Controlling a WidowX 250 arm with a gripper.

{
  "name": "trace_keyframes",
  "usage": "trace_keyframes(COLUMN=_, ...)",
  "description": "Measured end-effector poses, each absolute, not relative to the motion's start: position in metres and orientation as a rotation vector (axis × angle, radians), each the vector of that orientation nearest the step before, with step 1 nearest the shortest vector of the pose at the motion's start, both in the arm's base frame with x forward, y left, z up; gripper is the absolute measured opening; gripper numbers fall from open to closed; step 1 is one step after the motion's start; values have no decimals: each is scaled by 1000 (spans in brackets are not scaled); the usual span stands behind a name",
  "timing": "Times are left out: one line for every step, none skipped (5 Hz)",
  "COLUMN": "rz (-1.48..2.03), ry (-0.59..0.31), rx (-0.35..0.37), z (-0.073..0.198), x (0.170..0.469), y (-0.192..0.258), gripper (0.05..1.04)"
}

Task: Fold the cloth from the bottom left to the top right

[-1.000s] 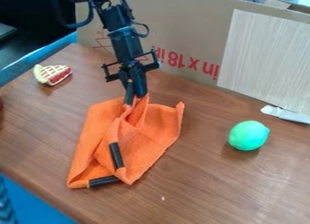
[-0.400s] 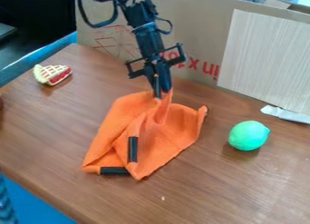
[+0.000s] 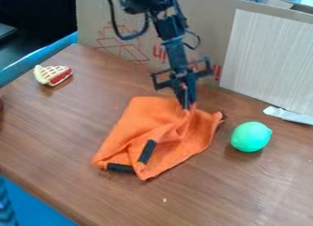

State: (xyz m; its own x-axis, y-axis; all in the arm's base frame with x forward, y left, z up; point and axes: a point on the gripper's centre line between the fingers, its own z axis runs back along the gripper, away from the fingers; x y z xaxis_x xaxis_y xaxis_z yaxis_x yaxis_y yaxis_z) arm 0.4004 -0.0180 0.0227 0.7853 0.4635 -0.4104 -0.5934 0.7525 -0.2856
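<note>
The counter (image 3: 245, 188) spreads below the pincer (image 3: 187, 104) and is cut off at the view's lower right. The orange cloth (image 3: 143, 117) lies under the pincer, spreading down and left from it, partly folded over itself. The pincer is nearly together, clamped on a bunched part of the cloth; its tips are blurred and the pinched bit is hidden between them. Right of and below the pincer sits a green lemon (image 3: 250, 137), apart from the cloth.
</note>
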Motion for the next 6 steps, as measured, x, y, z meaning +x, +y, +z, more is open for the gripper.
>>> trace_keyframes(rz=571, ry=292, rx=-384, z=13, x=402, y=-25, gripper=534)
trace_keyframes(rz=422, ry=194, rx=-355, z=7, x=400, y=-33, gripper=830)
trace_keyframes(rz=290, ry=33, rx=-332, z=33, x=399, y=-40, gripper=1001)
trace_keyframes(rz=178, ry=-112, rx=-291, z=62, x=399, y=-45, gripper=1001)
trace_keyframes(rz=84, ry=-240, rx=-309, z=80, x=392, y=-50, gripper=1001)
trace_keyframes(rz=-69, ry=-288, rx=-329, z=97, x=378, y=-56, gripper=1000)
